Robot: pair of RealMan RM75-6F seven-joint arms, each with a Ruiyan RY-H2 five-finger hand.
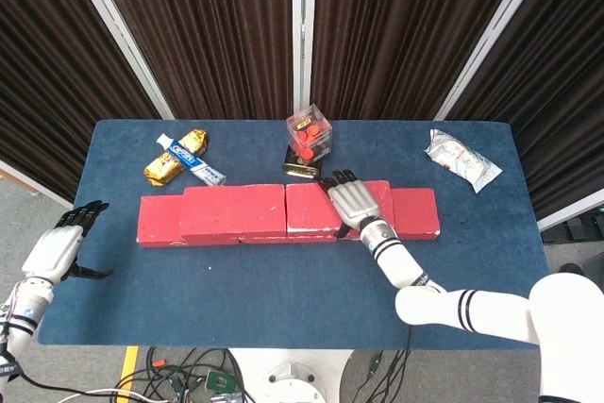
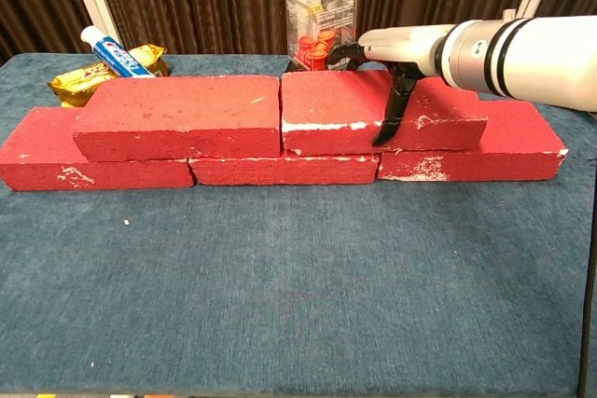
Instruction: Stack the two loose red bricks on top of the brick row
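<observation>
Brick row [image 2: 280,167] along the middle of the blue table [image 2: 298,286], running left to right, three bricks end to end. Two red bricks already up on that row: left upper brick [image 2: 179,116] and right upper brick [image 2: 359,107], touching end to end at the row's middle, each spanning a joint below. Row ends sticking out past the upper pair on both sides.

Right hand [image 1: 357,202] laid palm-down on the right upper brick, fingers stretched across its top toward the far edge, thumb [image 2: 390,114] hanging down the near face. Gripping that brick between fingers and thumb. White forearm running off to the right of the row in the chest view.

Left hand [image 1: 58,250] well apart from the row, off its left end near the table's left edge, fingers spread and slightly curled, holding nothing, raised well over the cloth.

Behind the row, near its middle: clear plastic box [image 1: 310,137] with red pieces inside, a small dark and gold flat thing [image 1: 300,170] at its base. Behind the row's left part: toothpaste tube [image 1: 192,159] lying across a yellow snack packet [image 1: 175,159]. Beyond the row's right end, toward the far right corner: white wrapped packet [image 1: 461,159]. Dark curtains behind the table.
</observation>
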